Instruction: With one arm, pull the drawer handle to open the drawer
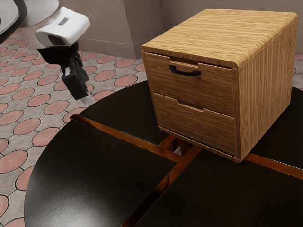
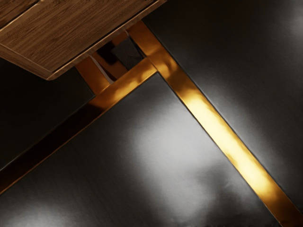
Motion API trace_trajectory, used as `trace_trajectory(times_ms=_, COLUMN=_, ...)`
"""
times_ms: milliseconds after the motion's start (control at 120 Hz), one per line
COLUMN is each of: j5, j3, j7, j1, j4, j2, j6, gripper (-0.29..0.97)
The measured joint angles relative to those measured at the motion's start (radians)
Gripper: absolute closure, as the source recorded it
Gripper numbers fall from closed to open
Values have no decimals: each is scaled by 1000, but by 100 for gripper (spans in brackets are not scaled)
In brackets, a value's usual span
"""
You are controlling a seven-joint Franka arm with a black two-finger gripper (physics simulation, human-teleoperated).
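Approaching: gripper [image 1: 86, 98] hovers above the table [image 1: 94, 179] edge, its opening unreadable. Black handle [image 1: 184, 72] on the shut top drawer [image 1: 189, 87] sits well apart at three o'clock. Come level, straddle the bar squarely, pull straight.

I see a matt, grained wood cabinet [image 1: 222, 33] with a black handle [image 1: 184, 73], on a glossy black surface [image 1: 90, 175] with polished brassy strips [image 2: 213, 123].
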Motion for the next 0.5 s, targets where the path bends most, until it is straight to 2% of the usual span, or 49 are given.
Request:
trace_trajectory(times_ms=75, j5=-11, j3=-1, j7=86, j1=0, j4=-14, j2=-15, j6=17, gripper=0)
trace_trajectory(times_ms=158, j5=-53, j3=-3, j7=168, j1=49, j4=-69, j2=3, j6=83, gripper=0)
trace_trajectory(times_ms=292, j5=-113, j3=-79, j7=304, j1=70, j4=-121, j2=0, j6=155, gripper=0)
trace_trajectory(times_ms=500, j5=-131, j3=-134, j7=488, j1=59, j4=-110, j2=-7, j6=187, gripper=0)
